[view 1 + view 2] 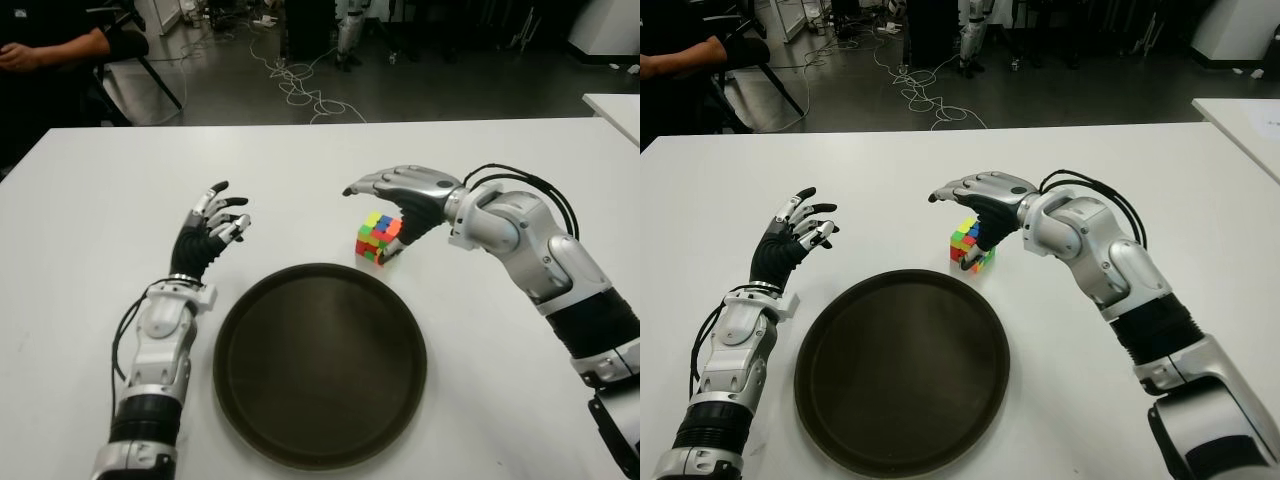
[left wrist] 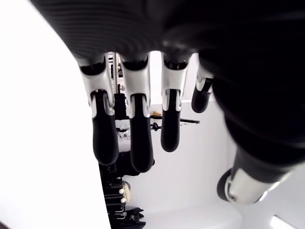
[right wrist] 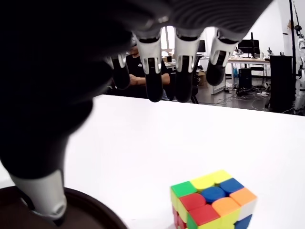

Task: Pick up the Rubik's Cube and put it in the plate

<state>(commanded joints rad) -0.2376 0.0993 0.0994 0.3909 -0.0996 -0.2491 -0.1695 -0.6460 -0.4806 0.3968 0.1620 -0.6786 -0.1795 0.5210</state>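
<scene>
The Rubik's Cube (image 1: pixel 378 238) stands on the white table (image 1: pixel 100 200), just beyond the far right rim of the round dark plate (image 1: pixel 320 365). My right hand (image 1: pixel 400 195) hovers over the cube with its fingers stretched flat above it and the thumb (image 1: pixel 400 240) hanging down at the cube's right side. In the right wrist view the cube (image 3: pixel 212 200) sits below the spread fingers (image 3: pixel 183 81), untouched. My left hand (image 1: pixel 212 235) is open, left of the plate, fingers pointing away from me.
A second white table's corner (image 1: pixel 615 110) shows at the far right. Beyond the table's far edge lie floor cables (image 1: pixel 300 85), and a seated person (image 1: pixel 45 50) is at the far left.
</scene>
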